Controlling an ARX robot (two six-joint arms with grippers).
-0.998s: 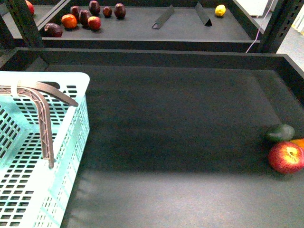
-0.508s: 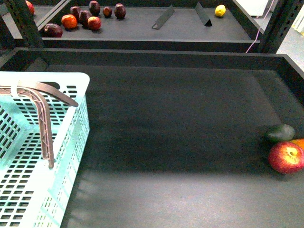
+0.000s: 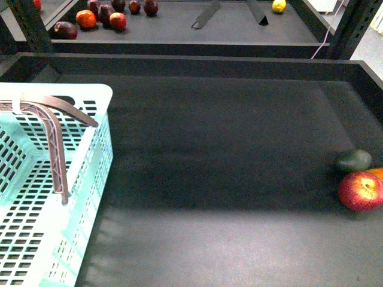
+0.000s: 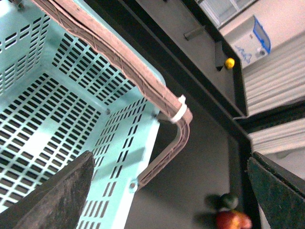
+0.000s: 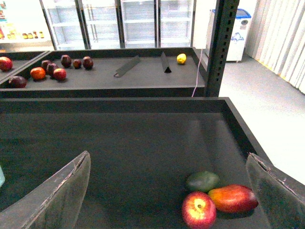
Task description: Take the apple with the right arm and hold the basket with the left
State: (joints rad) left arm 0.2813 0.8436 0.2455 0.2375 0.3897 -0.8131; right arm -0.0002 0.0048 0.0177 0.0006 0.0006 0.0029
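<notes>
Front view: neither arm in frame. Basket [image 3: 60,91] stood at the near-left corner of the table [image 3: 227,149], aqua, slotted walls, nothing seen inside it; its brown ribbed handle [image 3: 55,143] arched over the opening, a white tie [image 4: 180,108] around it. Apple [image 3: 361,191] lay at the right edge of the table, toward the near side, well apart from the basket. It sat just beside a green avocado-like fruit [image 3: 353,160] on its far side and an orange-red elongated fruit [image 5: 233,198] between it and the edge wall; whether it touched either, cannot tell. Left hand [image 4: 170,157]: jaws spread wide, gripping nothing; the handle showed in the gap between them but beyond the fingertips, no contact seen. Right hand [image 5: 167,157]: jaws likewise spread wide and empty, raised above the table, the apple ahead of it and off toward one finger rather than centred. Judgement: step in hand was the approach on both sides; neither grasp made. Next move for the right arm would call for swinging toward the right edge, centring the jaws over the apple and descending, with the jaws lined up to miss the two neighbours and the table wall. Left arm would need to come down over the handle and close. Risk: nudging the apple into its neighbours, or catching the green fruit instead.
</notes>
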